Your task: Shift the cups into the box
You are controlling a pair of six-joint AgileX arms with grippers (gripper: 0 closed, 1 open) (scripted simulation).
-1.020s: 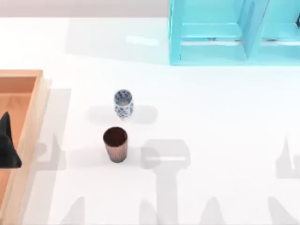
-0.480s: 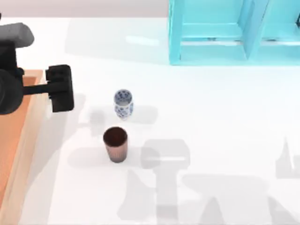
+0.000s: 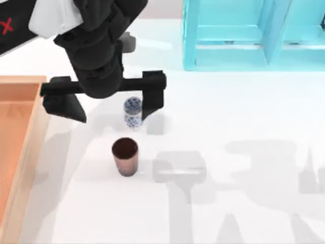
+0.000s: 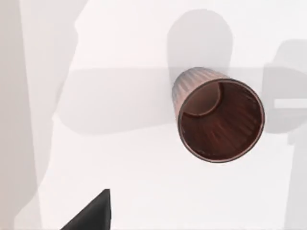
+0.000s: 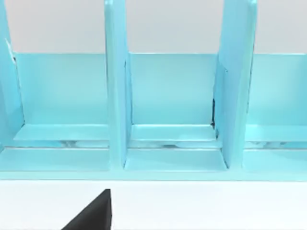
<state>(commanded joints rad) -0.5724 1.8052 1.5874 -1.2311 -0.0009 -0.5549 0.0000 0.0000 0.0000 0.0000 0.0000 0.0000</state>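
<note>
two small handleless tumblers point(image 3: 129, 134) standing upright on the white table point(image 3: 244, 127), near each other but apart: a white cup with blue pattern point(image 3: 133, 112) farther back, and a dark reddish-brown ribbed cup with a dark inside point(image 3: 125, 156) closer to the near edge. neither yet in the large shallow box of light orange-brown wood point(image 3: 20, 147), lying at the table's left edge, well apart from both.

left gripper point(image 3: 105, 104) hanging above the table between box and cups, fingers spread wide, one dark finger point(image 3: 153, 95) just beside the patterned cup, the other point(image 3: 63, 104) toward the box wall. nothing held. in the left wrist view, the brown cup point(image 4: 218, 117) seen from above, mouth open, walls tapering toward the base.

right arm parked off to the right, its wrist camera facing the turquoise shelf unit point(image 5: 168, 110); cannot tell whether its pincer is open or closed.

likely light, rigid and hollow, both cups; the patterned one looks glazed, so probably slick and breakable, easily tipped by a glancing finger. best taken across the body, below the rim, squeezing from two opposite sides with moderate force, or pinching one wall over the rim. the ribbed brown surface probably offers better friction. a level lift advisable, then a gentle set-down inside the box walls.
</note>
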